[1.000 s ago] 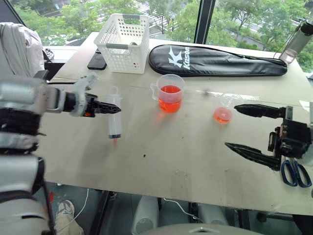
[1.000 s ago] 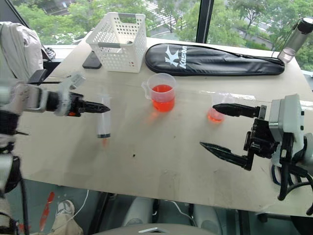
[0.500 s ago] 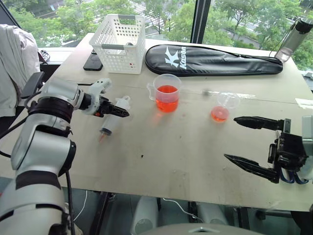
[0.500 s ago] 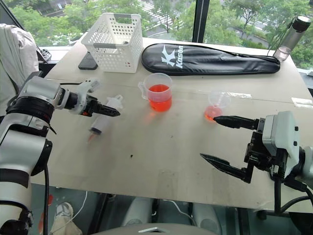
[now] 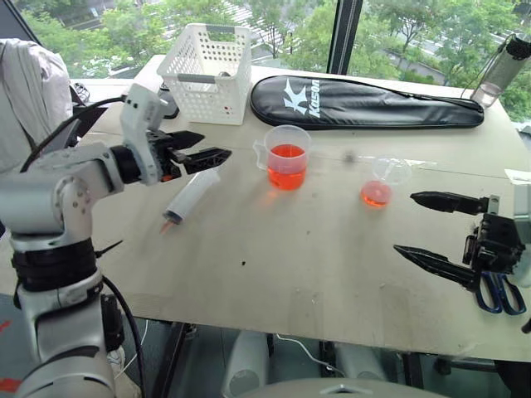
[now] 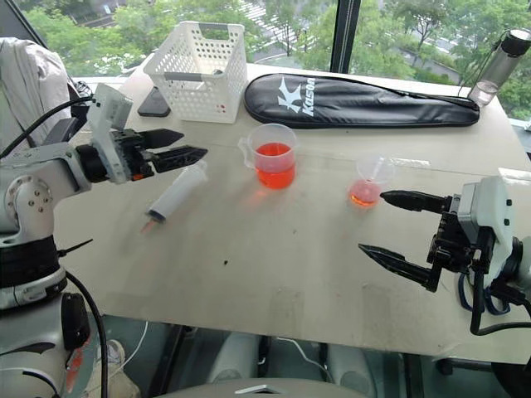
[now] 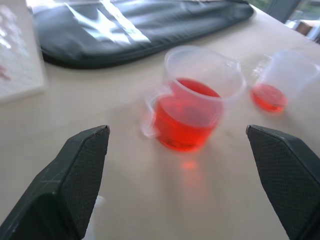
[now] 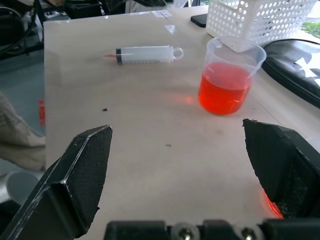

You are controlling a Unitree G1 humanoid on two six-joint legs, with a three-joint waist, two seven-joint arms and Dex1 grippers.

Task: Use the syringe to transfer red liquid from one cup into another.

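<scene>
Table (image 5: pixel 332 274), pale w/ scuffs, carries everything. Far edge: long black racket bag (image 5: pixel 369 102), white mesh basket (image 5: pixel 207 62) w/ a dark phone (image 6: pixel 152 101) half hidden behind it. Bottle (image 5: pixel 502 70) at far right corner, top cut off by frame edge.

L gripper (image 5: pixel 207 148) spread wide, nothing btwn the fingers, held above the table near the basket, pointing toward the beaker; touches nothing. Its wrist view shows both pads far apart w/ the beaker and small cup between them in the distance, blurred.

R gripper (image 5: pixel 430 229) also spread wide, empty, hovering over the table's right side, tips pointing toward the middle. Upper finger tip sits just beside the small cup in the head views; contact can't be told, looks apart. Blue-handled scissors (image 5: pixel 500 293) lie under/behind that hand, mostly hidden.

Beaker (image 5: pixel 287 157), handle toward robot's left, upright mid-table, red liquid (image 5: pixel 287 164) abt halfway up.

Syringe (image 5: pixel 189 197) lies flat on the table, released, just below the L gripper and left of the beaker, reddish tip pointing toward the near-left edge. Whether any liquid is in the barrel: can't tell.

Small cup (image 5: pixel 384 182) upright, right of the beaker, well apart from it, w/ a shallow red layer at the bottom.
</scene>
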